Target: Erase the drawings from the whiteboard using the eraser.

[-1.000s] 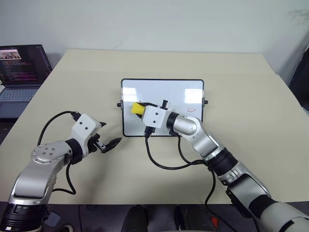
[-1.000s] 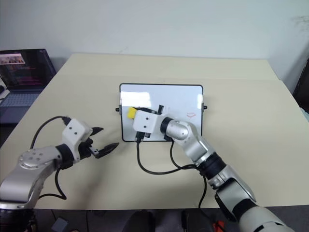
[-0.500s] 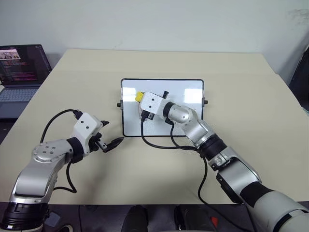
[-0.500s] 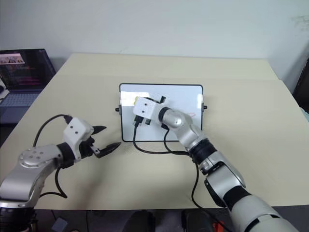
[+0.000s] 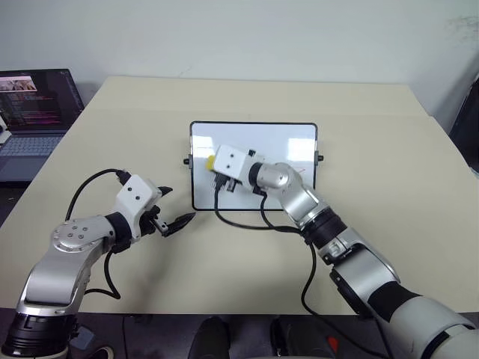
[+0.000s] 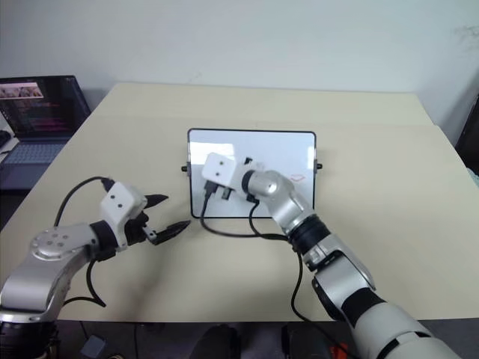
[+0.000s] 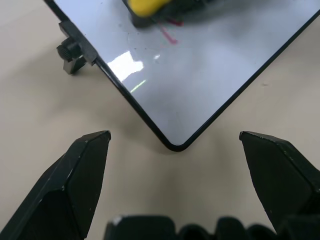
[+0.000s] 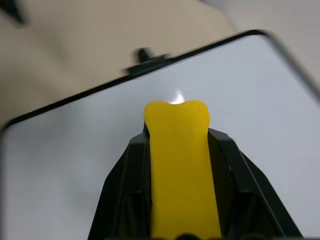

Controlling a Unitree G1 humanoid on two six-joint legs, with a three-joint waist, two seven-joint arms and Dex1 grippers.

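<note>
The whiteboard [image 5: 284,142] lies flat in the middle of the table. My right gripper [image 5: 212,161] is shut on the yellow eraser [image 8: 176,150] and holds it over the board's left part. A short red stroke of the drawings [image 7: 168,35] lies just beside the eraser [image 7: 145,6]. Another red mark [image 6: 297,178] sits near the board's right edge. My left gripper [image 7: 172,135] is open and hovers over the table just off the board's near left corner, holding nothing.
An open laptop [image 5: 34,112] stands at the table's far left edge. The right arm's black cable [image 5: 247,223] loops on the table in front of the board. Bare tabletop [image 5: 389,149] stretches to the right of the board.
The right gripper slid the eraser away from me across the board's left part, and the arm stretched out. The left gripper has stayed where it was.
</note>
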